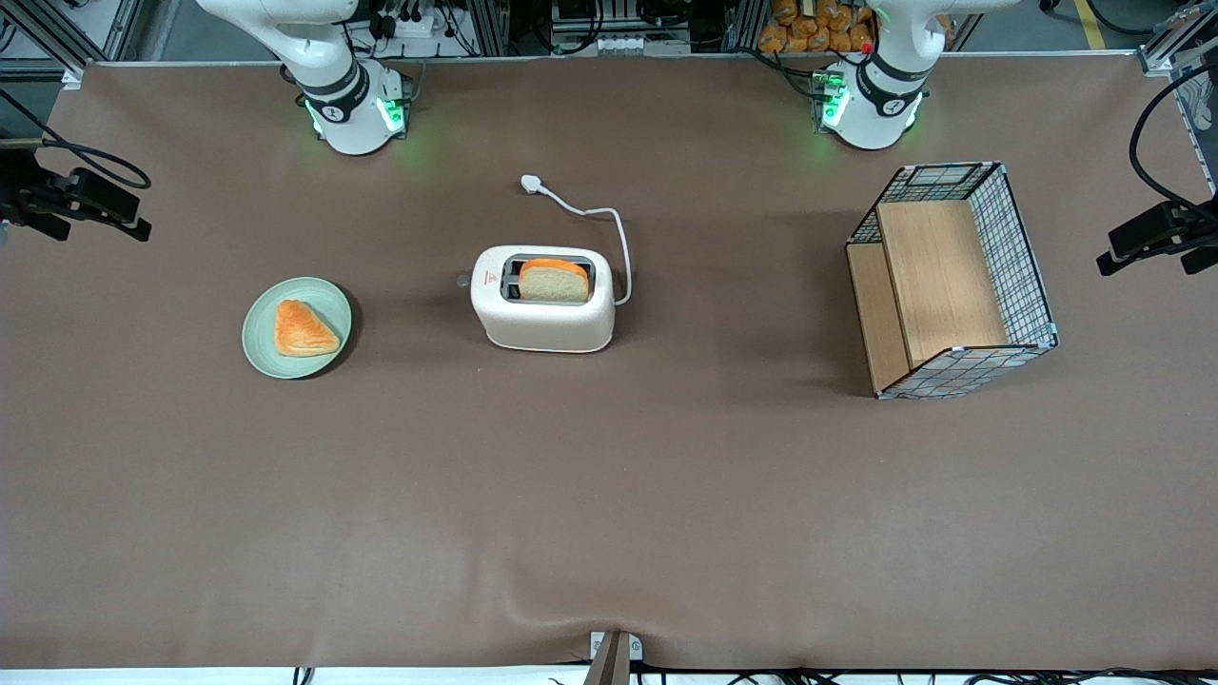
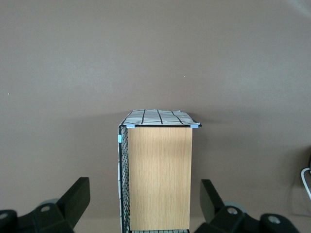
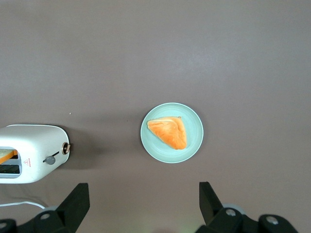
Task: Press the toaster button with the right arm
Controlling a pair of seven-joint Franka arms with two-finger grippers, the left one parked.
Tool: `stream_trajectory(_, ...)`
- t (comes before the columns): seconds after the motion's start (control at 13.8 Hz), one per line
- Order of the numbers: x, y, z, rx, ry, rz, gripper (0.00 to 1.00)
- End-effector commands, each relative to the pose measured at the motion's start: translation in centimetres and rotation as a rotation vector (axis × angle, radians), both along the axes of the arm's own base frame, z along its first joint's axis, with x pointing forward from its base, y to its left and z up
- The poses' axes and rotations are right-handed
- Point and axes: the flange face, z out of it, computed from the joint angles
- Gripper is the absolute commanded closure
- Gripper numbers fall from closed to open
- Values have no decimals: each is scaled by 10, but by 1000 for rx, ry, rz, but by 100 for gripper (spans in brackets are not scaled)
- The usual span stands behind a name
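1. Wire basket, toward the parked arm's end of the table, holds only a stepped wooden insert.
2. Toaster stands mid-table with one bread slice in a slot; its cord trails away from the front camera.
3. Toaster button protrudes from the narrow end facing the green plate, which carries a triangular pastry.
4. Handling estimate: rigid, light shell; may slide. Press downward on the tab only.
5. Gripper hangs high above the table near the plate, fingers spread wide, holding nothing.
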Motion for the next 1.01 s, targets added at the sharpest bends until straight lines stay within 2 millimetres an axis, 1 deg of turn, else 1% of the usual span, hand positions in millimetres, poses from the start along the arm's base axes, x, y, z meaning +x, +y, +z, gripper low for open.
stream_trajectory(0.0, 2, -4, 10, -19, -12, -2, 0)
stream_trajectory(0.14, 0, -9, 14, -19, -14, -7, 0)
stream_trajectory(0.36, 0, -10, 11, -17, -6, -14, 0)
stream_trajectory(0.8, 0, -11, 11, -17, -6, -16, 0)
stream_trajectory(0.94, 0, -14, 12, -17, -8, -20, 0)
